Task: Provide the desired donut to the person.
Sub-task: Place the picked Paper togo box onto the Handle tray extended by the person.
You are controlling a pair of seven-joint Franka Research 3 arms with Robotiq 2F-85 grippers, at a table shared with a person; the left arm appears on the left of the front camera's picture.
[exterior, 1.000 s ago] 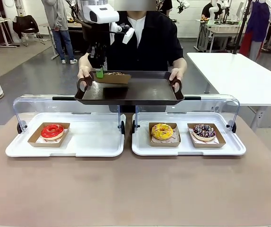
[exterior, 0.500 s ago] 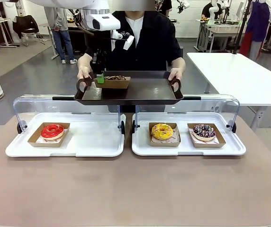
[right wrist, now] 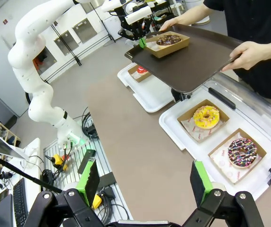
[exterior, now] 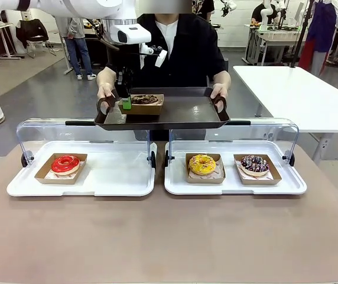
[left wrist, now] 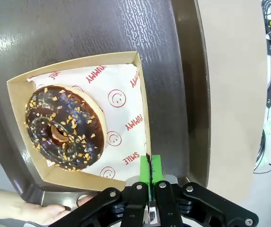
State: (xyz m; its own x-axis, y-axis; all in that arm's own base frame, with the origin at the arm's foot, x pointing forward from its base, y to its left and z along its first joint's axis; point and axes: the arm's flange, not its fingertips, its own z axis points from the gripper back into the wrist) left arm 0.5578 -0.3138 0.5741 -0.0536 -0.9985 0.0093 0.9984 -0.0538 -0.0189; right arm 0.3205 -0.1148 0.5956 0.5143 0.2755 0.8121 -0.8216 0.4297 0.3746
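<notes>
A person [exterior: 184, 47] in a black shirt over a white tee stands at the far side and holds a dark brown tray [exterior: 181, 112] by both handles. On the tray's left part sits a cardboard box [left wrist: 136, 101] with a chocolate donut [exterior: 145, 99] topped with nut crumbs [left wrist: 65, 126]. My left gripper [exterior: 124, 104] is shut on the box's near edge, with its green pads [left wrist: 155, 166] pinching the cardboard wall. My right gripper [right wrist: 145, 184] hangs high over the table's near side, open and holding nothing, far from the tray [right wrist: 197, 61].
Two white display trays [exterior: 116, 177] [exterior: 287, 184] with raised clear lids lie side by side on the table. The left one holds a red donut [exterior: 65, 164]. A yellow donut [exterior: 202, 164] and a sprinkled donut [exterior: 254, 164] sit in the right one. A white table [exterior: 299, 94] stands far right.
My left gripper has come down and a little to the right with the box. The box was tilted above the tray before and now lies flat on it.
</notes>
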